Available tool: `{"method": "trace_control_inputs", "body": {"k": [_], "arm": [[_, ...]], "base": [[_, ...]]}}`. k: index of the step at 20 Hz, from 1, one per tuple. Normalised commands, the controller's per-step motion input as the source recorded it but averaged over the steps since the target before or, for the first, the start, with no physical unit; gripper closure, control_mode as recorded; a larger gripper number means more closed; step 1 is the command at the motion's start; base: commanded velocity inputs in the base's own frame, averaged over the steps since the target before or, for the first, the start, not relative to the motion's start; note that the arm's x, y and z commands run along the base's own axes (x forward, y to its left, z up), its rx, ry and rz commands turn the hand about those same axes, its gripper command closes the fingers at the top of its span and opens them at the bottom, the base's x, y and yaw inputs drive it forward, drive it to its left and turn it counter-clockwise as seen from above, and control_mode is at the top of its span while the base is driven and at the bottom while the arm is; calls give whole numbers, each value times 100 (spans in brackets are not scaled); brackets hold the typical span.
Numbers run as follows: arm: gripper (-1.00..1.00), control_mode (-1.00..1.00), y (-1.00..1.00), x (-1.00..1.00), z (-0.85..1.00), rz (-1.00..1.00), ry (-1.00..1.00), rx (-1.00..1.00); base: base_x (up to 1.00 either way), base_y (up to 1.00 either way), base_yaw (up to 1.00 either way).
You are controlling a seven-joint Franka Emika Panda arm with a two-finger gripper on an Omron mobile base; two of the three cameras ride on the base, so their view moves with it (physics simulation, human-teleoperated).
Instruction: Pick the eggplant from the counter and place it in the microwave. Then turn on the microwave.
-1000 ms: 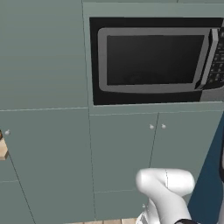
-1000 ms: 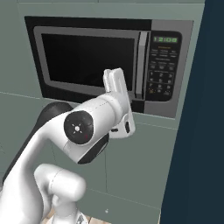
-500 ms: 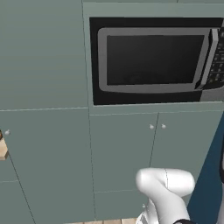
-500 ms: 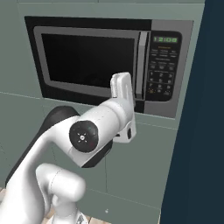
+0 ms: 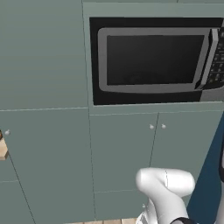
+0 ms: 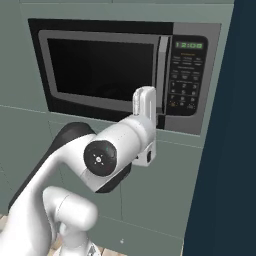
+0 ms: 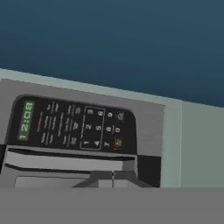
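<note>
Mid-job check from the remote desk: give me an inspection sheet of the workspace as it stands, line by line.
Surface: nothing seen; no worktop in frame.
Job's things: microwave built into the cabinet wall, door shut, display lit green, keypad facing the hand camera. Eggplant: cannot tell through the dark window.
Clutter: a small tan object at the left edge, unidentifiable.
Tool: tool shut, tips together, holding nothing visible, at the door's handle edge below the keypad.
Cables: nothing seen.
Surroundings: grey-green cabinet doors with round knobs below the microwave; dark blue panel to its right.

Black microwave (image 6: 125, 75) with grey-framed dark door, green display digits (image 6: 189, 45); grey-green cabinets (image 5: 43, 131)
</note>
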Motion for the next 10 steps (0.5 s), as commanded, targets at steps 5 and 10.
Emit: {"method": "trace_control_inputs", "body": {"k": [5,10], "arm": [[100,-100,-12,5,-2,0,-1,11],[100,-100,-4,9,-6,0,-3,10]], "base": [[0,0,0],[0,0,0]]}}
